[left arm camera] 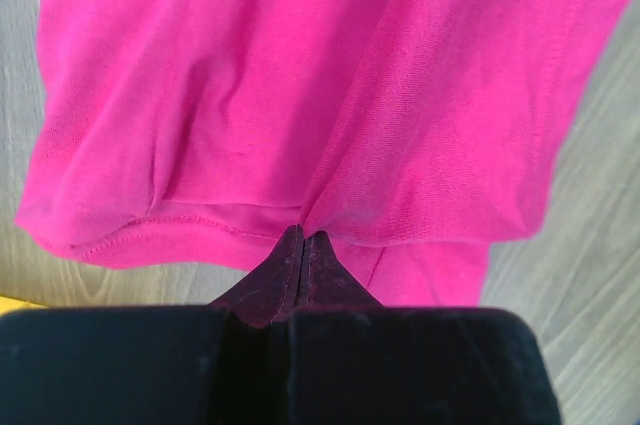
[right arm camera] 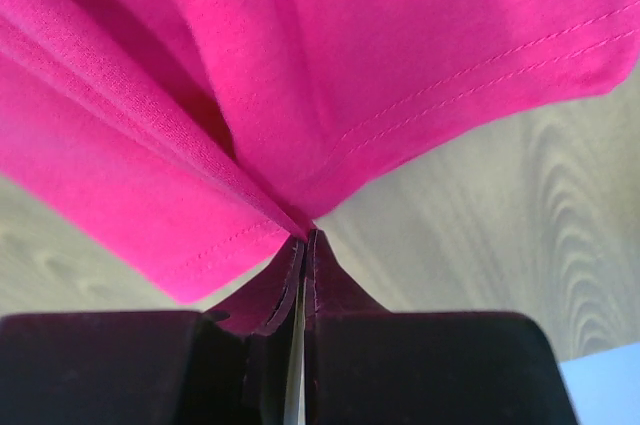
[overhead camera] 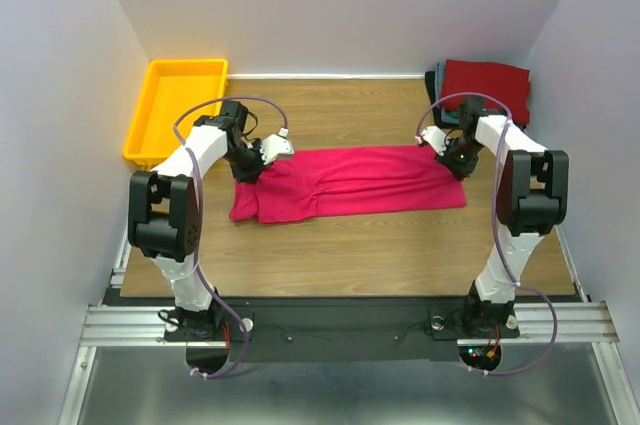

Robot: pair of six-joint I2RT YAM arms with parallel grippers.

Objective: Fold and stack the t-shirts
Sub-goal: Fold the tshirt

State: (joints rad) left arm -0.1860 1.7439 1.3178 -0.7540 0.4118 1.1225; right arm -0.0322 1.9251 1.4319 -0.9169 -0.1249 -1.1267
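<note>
- The pink shirt lies across the middle of the table, doubled into a long band.
- Our left gripper is pinched tight on its left hem, and our right gripper is closed on its right edge.
- We judge the crosswise fold is in hand. Next we carry one end over the other, edges matched.
- Then it joins the folded shirts at upper right.

Crimson t-shirt: soft matt knit cloth, stitched hems. Table: smooth wood-grain. Tray: glossy yellow plastic.
</note>
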